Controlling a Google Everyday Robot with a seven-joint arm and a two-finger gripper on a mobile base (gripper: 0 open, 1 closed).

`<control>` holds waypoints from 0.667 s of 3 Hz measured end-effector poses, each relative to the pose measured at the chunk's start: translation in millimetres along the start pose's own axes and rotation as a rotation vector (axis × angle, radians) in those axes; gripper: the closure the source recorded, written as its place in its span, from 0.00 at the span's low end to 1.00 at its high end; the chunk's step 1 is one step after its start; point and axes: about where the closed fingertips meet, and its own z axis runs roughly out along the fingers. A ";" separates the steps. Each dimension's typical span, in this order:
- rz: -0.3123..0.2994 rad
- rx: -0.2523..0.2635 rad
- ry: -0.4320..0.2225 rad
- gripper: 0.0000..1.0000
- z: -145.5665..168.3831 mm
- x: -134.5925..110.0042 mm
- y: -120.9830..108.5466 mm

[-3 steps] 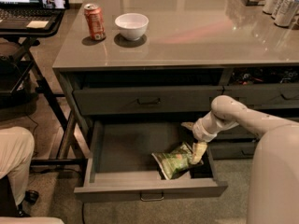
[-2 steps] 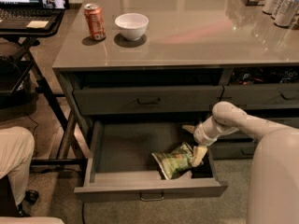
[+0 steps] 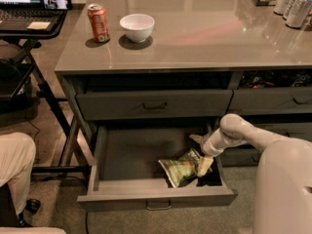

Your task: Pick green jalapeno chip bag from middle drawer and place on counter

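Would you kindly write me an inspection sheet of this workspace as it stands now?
Surface: counter, glossy grey.
Job's things: middle drawer pulled open; green jalapeno chip bag lies at its front right, not yet on the counter.
Clutter: red soda can and white bowl on the counter's left; pale cans at its far right corner.
Grippers: claw down inside the drawer, at the bag's right end; contact cannot be told.
Cables: thin black ones on the floor, by the laptop desk and under the open drawer's left corner.
Surroundings: laptop desk at left; person's leg at lower left; upper drawer shut.
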 end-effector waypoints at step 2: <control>0.016 -0.034 -0.069 0.00 30.1 -9.9 16.8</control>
